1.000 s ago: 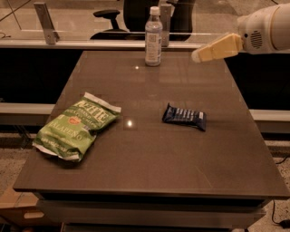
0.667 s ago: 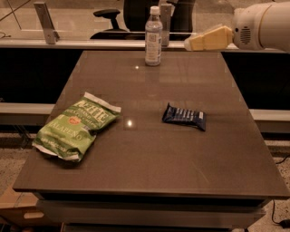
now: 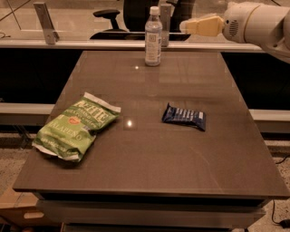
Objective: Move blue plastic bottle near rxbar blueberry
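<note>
The blue plastic bottle [image 3: 153, 37] stands upright at the far edge of the brown table [image 3: 149, 158], clear with a white cap and a white-and-grey label. The rxbar blueberry [image 3: 184, 117], a dark blue wrapper, lies flat right of the table's middle. My gripper [image 3: 186, 26] comes in from the upper right on a white arm, raised above the table's far edge, a short way right of the bottle's top and apart from it.
A green chip bag [image 3: 76, 126] lies on the left side of the table. A glass partition with metal brackets [image 3: 45, 20] runs behind the far edge, with an office chair [image 3: 136, 13] beyond it.
My gripper has moved left and slightly up, closing toward the bottle's top. The bottle, the bar and the chip bag have not moved.
</note>
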`<state>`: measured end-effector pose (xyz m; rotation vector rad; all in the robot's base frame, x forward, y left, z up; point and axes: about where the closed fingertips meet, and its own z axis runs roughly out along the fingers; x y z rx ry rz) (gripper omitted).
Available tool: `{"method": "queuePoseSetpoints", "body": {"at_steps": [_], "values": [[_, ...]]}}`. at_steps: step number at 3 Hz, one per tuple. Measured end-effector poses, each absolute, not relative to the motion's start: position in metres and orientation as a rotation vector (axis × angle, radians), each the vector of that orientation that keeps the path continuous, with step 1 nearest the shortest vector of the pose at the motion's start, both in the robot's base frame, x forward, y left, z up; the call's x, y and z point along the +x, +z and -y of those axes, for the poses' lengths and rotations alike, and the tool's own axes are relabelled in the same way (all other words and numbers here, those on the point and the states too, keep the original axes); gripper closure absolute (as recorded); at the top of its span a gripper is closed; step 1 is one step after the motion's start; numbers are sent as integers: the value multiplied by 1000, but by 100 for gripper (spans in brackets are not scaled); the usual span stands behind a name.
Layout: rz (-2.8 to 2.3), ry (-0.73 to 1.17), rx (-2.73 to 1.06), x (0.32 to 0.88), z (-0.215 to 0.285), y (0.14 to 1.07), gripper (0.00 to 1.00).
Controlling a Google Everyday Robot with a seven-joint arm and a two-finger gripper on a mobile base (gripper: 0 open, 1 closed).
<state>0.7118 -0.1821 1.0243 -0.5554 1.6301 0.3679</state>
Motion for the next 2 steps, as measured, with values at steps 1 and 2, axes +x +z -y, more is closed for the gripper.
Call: {"method": "queuePoseSetpoints", "body": {"at_steps": [1,2], "values": [[-1613,427,-515,744,183,1018,0],[-1615,464,-510,768,180,1017,0]]}}
